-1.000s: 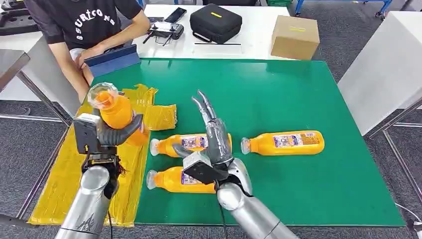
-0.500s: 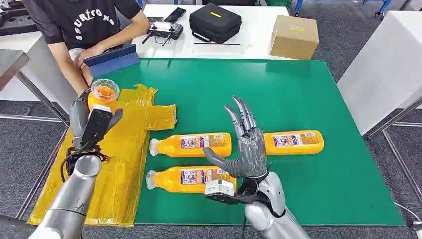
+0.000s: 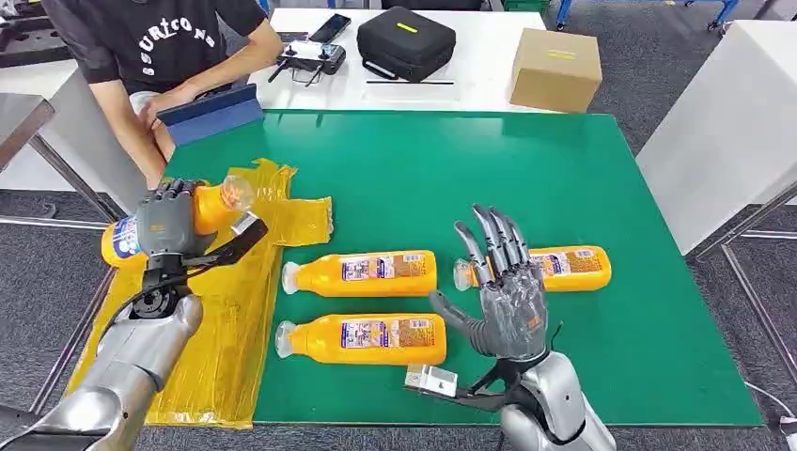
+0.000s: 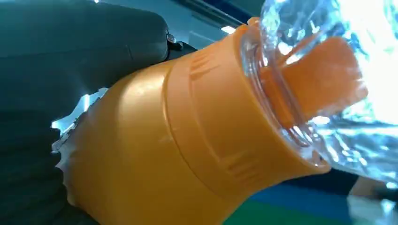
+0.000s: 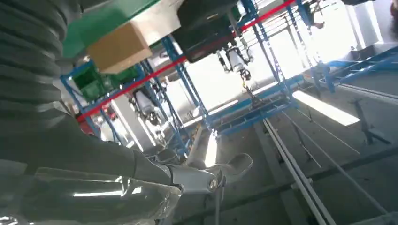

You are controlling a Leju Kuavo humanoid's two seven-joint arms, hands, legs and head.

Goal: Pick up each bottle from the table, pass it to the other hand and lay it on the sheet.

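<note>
Counting bottles: four orange bottles in all; three lie on their sides on the green bench [image 3: 564,169], one is in the left hand [image 3: 167,224].
Held bottle [image 3: 202,214]: gripped around its body by the left hand, tilted nearly flat, clear cap pointing toward the bench middle, above the far end of the yellow sheet [image 3: 226,329].
Upper bottle [image 3: 362,272]: just beside the sheet's right edge, cap toward the sheet.
Lower bottle [image 3: 362,338]: parallel to the upper one, nearer the robot, cap toward the sheet.
Right bottle [image 3: 564,268]: in line with the upper bottle, partly behind the right hand's fingers.
Right hand [image 3: 503,296]: holds nothing, fingers spread and pointing up, palm raised over the bench between the lower and right bottles.
Sheet: one, crumpled, draped along the bench's left edge.
Edges and room: wide bare green surface at the far and right sides; a person [image 3: 160,47] sits at the far left corner beside a blue tablet [image 3: 211,113].
Beyond the bench: one cardboard box [image 3: 556,68] and one black case [image 3: 406,42] on a white table.
</note>
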